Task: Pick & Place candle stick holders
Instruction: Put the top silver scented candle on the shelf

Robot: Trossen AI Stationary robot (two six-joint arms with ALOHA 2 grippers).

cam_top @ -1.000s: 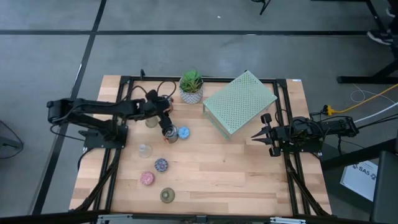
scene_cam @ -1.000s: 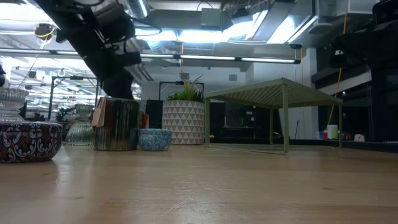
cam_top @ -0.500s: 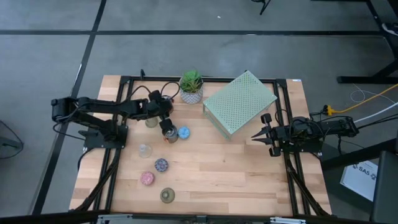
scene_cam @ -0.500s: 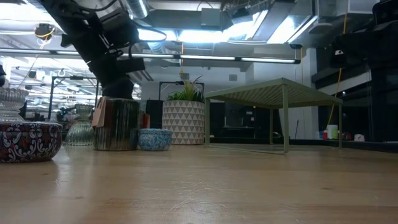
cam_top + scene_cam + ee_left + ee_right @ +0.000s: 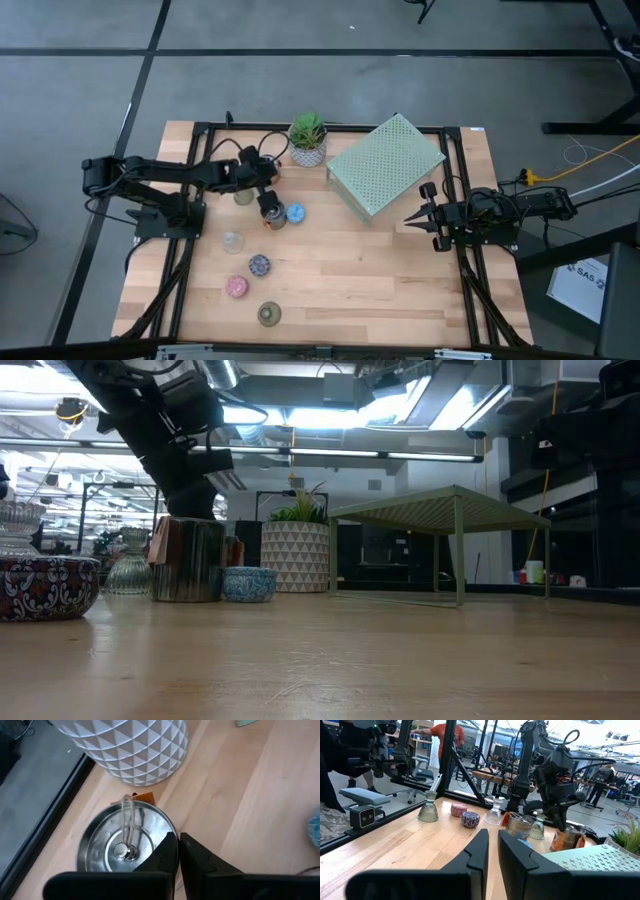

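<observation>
A shiny silver candle stick holder [image 5: 125, 845] with an orange tag stands on the table near the white plant pot [image 5: 135, 745]; my left gripper [image 5: 179, 836] is shut on it from above. Beside it sit a blue holder [image 5: 295, 212], a clear glass one [image 5: 234, 241], a purple mosaic one [image 5: 259, 265], a pink one [image 5: 236, 287] and an olive-gold one [image 5: 269, 314]. My right gripper [image 5: 410, 218] waits shut at the table's right side, touching nothing. My left gripper has the silver holder's rim [image 5: 172, 831] between its two fingers, one finger [image 5: 167, 852] over the hollow inside and the other outside the wall. The fingers come from above, pointing down. The holder stands upright with its base [image 5: 187, 598] on the table.
The pale green perforated slab [image 5: 387, 163] stands on legs at the far right, and the green plant [image 5: 307, 130] is just beyond the silver holder. Another glass holder [image 5: 243, 195] stands close to the left gripper. Bare wood lies at the near right.
My left arm has come down a little and shut its gripper on the silver holder, which has stayed where it was.
</observation>
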